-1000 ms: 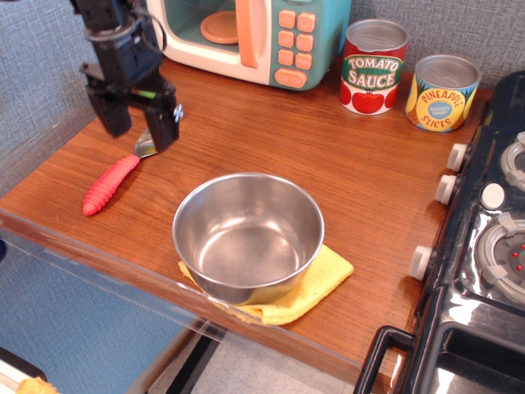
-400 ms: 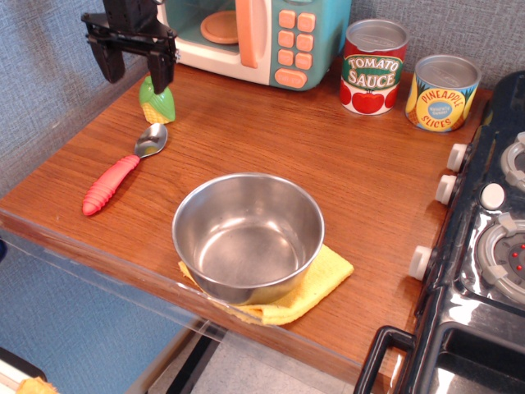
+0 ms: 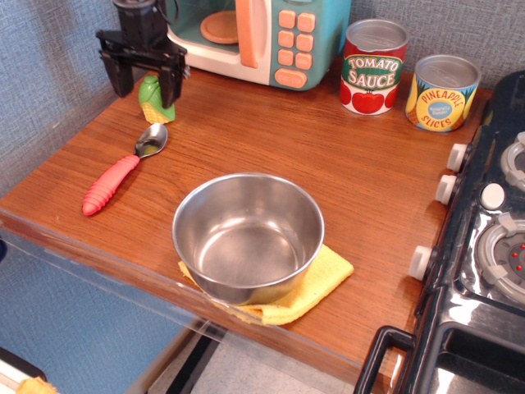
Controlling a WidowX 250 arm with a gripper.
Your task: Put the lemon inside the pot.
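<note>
Upper left of the frame: the claw [image 3: 145, 80], jaws spread apart, straddles the lemon [image 3: 155, 100], which stands upright on the desk [image 3: 344, 164], green cap upward. The pot [image 3: 248, 236] waits lower centre.

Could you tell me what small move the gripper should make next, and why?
Probably lower a little and close: the open gripper straddles the lemon, which stands upright on the table, not yet gripped. The pot sits empty on the yellow cloth.
</note>
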